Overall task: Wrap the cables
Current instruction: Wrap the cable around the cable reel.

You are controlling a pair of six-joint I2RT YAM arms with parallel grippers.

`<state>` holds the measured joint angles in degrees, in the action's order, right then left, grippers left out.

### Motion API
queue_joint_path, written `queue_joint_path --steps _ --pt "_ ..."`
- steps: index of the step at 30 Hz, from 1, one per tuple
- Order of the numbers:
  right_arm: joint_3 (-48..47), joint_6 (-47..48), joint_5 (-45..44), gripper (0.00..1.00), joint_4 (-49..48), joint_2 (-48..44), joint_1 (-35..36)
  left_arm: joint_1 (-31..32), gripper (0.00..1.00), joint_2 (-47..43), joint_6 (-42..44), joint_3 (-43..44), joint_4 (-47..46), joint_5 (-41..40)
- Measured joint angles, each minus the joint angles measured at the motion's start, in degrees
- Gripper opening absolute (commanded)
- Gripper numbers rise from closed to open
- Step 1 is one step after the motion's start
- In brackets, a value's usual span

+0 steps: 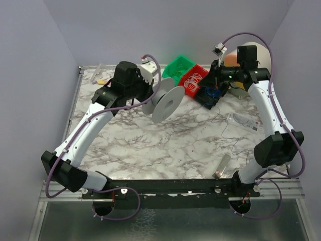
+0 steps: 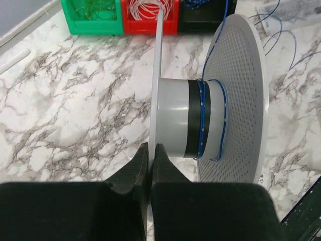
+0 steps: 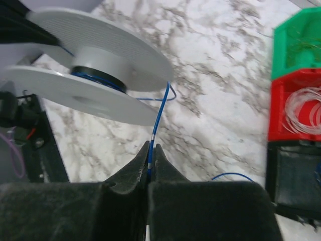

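Nearest us, a pale flat strip lies on the marble-patterned bench (image 1: 165, 150), toward 4 o'clock from its middle. Farther in, the left pincer (image 2: 152, 149) is pressed together on the rim of 1 flange of the grey spool (image 2: 173, 120), holding it on edge. In the top view the left pincer sits at the spool's 9 o'clock. We cannot tell whether the spool touches the bench.

A few turns of the thin blue cable (image 3: 160, 113) sit on the spool's hub beside a black band (image 2: 191, 120). From there the cable runs off toward 2 o'clock to the right pincer (image 3: 150, 150), whose fingers are closed with the cable pinched between them. More loops of cable lie loose on the bench near it.

Farthest away, 3 bins stand in a row: a green bin (image 1: 178, 68), a red bin (image 1: 196, 75) holding white wire rings (image 3: 303, 113), and a black bin (image 1: 210, 98).
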<state>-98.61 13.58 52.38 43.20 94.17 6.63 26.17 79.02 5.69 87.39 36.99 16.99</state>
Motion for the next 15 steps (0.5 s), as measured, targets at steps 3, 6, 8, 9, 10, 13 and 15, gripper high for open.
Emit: queue_joint_path --steps 3,6,8,9,10,13,15 --pt "1.03 -2.34 4.28 0.0 -0.63 -2.03 1.79 3.8 0.0 0.74 0.13 -0.98 -0.04 -5.38" --pt "2.58 -6.56 8.74 0.0 -3.54 -3.54 4.09 4.76 0.0 2.25 -0.22 -1.07 -0.46 -10.14" --pt "3.13 -9.25 10.67 0.0 -6.03 -3.98 6.25 4.61 0.0 3.67 -0.81 -1.07 -1.31 -14.14" --pt "3.23 -10.34 11.39 0.0 -7.15 -4.04 7.67 4.57 0.0 4.37 -1.18 -1.07 -1.66 -15.89" --pt "3.39 -11.3 11.93 0.0 -8.17 -4.04 9.33 4.42 0.0 5.2 -1.75 -1.07 -2.03 -17.68" --pt "4.68 -12.59 13.22 0.0 -10.62 -4.02 15.15 4.2 0.0 7.34 -3.32 -1.07 -3.21 -20.24" --pt "5.77 -12.2 13.35 0.01 -11.23 -3.85 18.47 4.24 0.0 8.48 -4.83 -1.07 -3.87 -20.55"
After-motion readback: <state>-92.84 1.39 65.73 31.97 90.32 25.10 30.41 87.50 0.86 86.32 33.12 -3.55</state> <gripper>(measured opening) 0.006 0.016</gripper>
